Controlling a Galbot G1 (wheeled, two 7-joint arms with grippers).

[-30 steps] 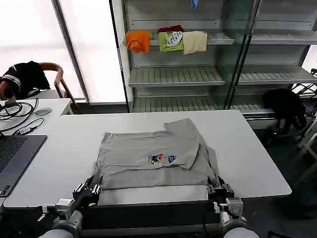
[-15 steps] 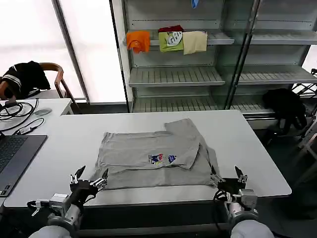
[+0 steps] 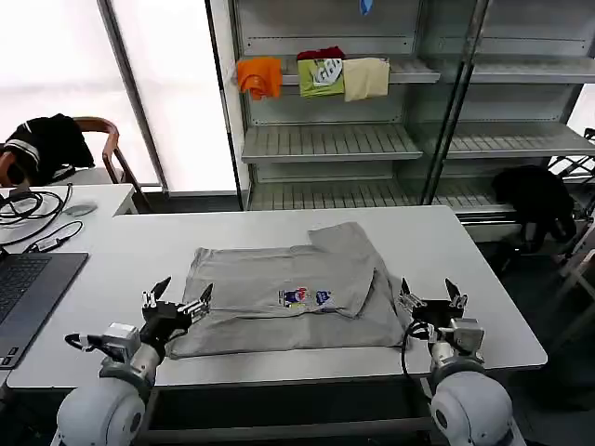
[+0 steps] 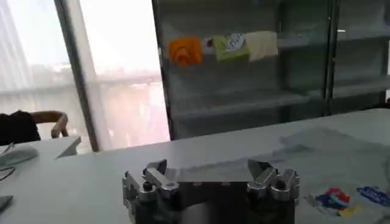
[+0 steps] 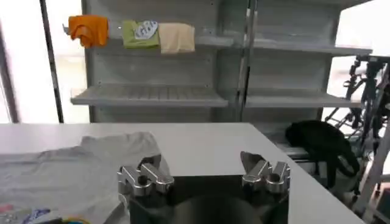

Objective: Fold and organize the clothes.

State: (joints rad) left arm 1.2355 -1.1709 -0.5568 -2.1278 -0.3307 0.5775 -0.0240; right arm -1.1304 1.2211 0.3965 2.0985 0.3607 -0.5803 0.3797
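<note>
Counter (image 3: 112, 279): a white surface carrying the work; its broad flat top gives the cloth room to lie spread for folding.

Shelf unit (image 3: 325, 144): stands behind the counter, mostly bare; likely the place where folded pieces end up, judging by the three garments on its upper shelf.

Shirt (image 3: 279, 279): light grey, short-sleeved, lying flat in the middle of the counter near its front edge. One sleeve and side panel (image 3: 349, 246) are turned over onto the body, so the fold looks partly made. Its front hem lies between the two hands, which suits a two-handed lift of that edge.

Left hand (image 3: 177, 307): fingers apart, holding nothing, poised just over the shirt's front left corner; in the left wrist view (image 4: 210, 182) the spread fingers face across the cloth toward the shelf unit.

Right hand (image 3: 432, 302): fingers apart, holding nothing, just beside the shirt's front right corner over bare counter; the right wrist view (image 5: 204, 176) shows the grey cloth off to one side of it.

Shelved garments: orange (image 3: 258, 76), green (image 3: 321, 76) and cream (image 3: 365, 79), set side by side on the upper shelf, apart from the work.

Laptop (image 3: 28, 288): at the counter's left end, well apart from the shirt.

Chest print (image 3: 305, 297): small, in red, blue and yellow; no wording can be read.

Green garment's mark: a pale patch that may hold letters, too small to read.
</note>
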